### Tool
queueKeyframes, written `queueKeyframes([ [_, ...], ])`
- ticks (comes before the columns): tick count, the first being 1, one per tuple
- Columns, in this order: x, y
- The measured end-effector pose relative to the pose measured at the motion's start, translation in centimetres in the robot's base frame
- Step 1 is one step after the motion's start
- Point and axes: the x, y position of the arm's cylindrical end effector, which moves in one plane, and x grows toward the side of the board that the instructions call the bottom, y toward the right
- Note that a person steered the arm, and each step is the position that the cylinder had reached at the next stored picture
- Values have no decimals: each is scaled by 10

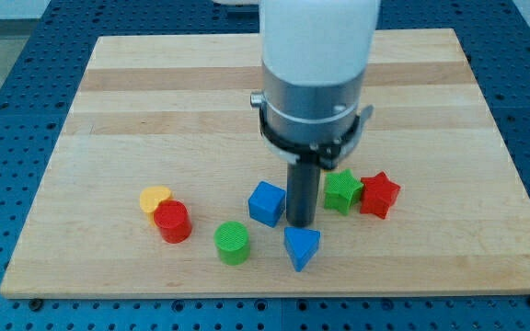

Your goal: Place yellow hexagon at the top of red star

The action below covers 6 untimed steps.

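Worktop (109, 101): pale wooden board on a blue perforated base; all the blocks sit in its lower half, the upper half is bare wood.
Camera view, blocks: yellow block (154, 197) at the view's left, touching the red cylinder (172, 222) on its lower right. Then come the green cylinder (232, 243), blue cube (267, 203), blue triangle (302, 247), green star (342, 190) and red star (378, 194); the two stars touch.
Yellow block's shape: it looks lobed rather than six-sided from here. It is the only yellow piece in sight, but not the task's hexagon, which is hidden behind my arm.
Pincer: none fitted, so nothing opens, closes or grips; the arm ends in a dark rod.
My tip (300, 223): down between the blue cube and the blue triangle, just left of the green star.
Task's thing relative to my tip: yellow hexagon lies hidden behind my arm, higher up the board.
Goal spot: bare wood just above the red star.
Step in hand, judged: under way.
Doing it well: bring my tip round to the hexagon's left side. Push it to the spot just above the red star, leaving the lobed yellow block where it is, and correct often since it may slip sideways.
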Motion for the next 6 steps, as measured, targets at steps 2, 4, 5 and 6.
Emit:
queueKeyframes([
  [2, -63, 0],
  [4, -56, 92],
  [5, -20, 187],
  [6, -3, 208],
])
